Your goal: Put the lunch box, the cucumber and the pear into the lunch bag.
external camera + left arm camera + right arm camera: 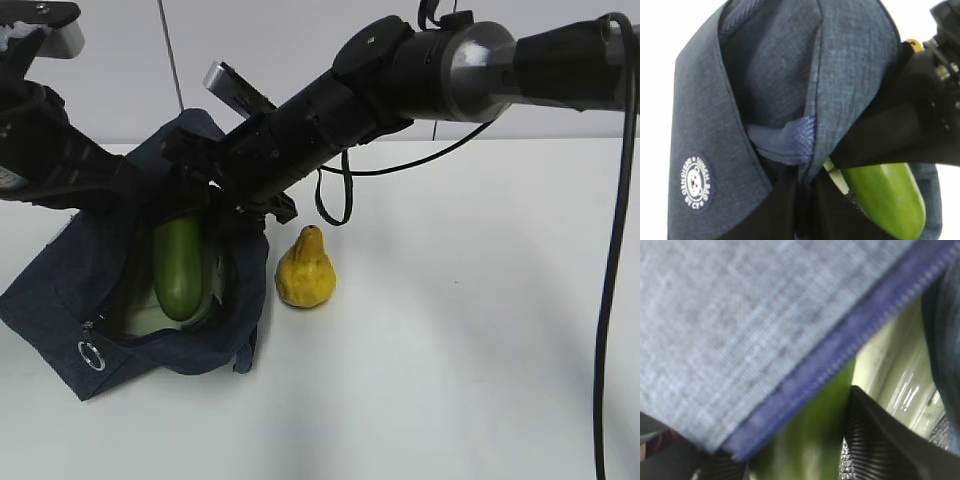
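While the right arm reaches in from the far side across the white table point(450, 330), its gripper point(215, 205) is buried in the mouth of the lunch bag point(60, 290), and the bag is the biggest thing in play: dark navy fabric, sagging open toward the camera, with a silver ring pull point(91, 356) hanging at its near edge. The left gripper point(800, 210) is pinched together on a fold of the bag's cloth, holding the flap up beside a round white logo patch point(696, 181). Just below the right gripper, inside the bag, sits the lunch box point(150, 318), only a pale sliver of it showing. On top of it lies the cucumber point(179, 266), dark green, its far end between the right gripper's fingers point(875, 440), which stand apart on either side of it; whether they press it, I cannot tell. Off to the outer side of that hand, clear of the bag and upright on the table, stands the pear point(305, 270), yellow and blotchy.
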{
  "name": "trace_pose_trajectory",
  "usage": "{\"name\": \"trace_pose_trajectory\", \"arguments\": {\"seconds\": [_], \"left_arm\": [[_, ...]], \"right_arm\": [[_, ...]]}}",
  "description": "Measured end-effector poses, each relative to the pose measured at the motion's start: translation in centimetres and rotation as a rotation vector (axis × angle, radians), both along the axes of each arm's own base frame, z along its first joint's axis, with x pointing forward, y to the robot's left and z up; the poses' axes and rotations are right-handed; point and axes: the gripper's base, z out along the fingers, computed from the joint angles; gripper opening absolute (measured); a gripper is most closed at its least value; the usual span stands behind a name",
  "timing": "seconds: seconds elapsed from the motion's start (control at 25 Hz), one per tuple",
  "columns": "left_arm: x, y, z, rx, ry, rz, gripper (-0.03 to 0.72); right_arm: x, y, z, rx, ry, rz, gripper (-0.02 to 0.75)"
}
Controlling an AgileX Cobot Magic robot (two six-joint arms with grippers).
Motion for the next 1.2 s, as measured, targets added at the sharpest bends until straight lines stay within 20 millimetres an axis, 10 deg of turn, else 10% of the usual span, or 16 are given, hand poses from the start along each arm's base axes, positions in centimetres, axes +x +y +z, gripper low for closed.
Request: {"name": "trace_pose_trajectory", "arguments": {"seconds": [0.76,1.2], "left_arm": [[-0.2,0.5,-0.2,0.070,0.018,-0.014,0.001],[0.4,2.7,-0.3,0.090,0.044,0.068,0.001]], "right_arm": [[-0.3,-0.6,-0.4,-0.101,-0.097,0.104,0.572],[-1.2,-4.4,4.7,-0.469,-0.354,0.153,0.571]]}}
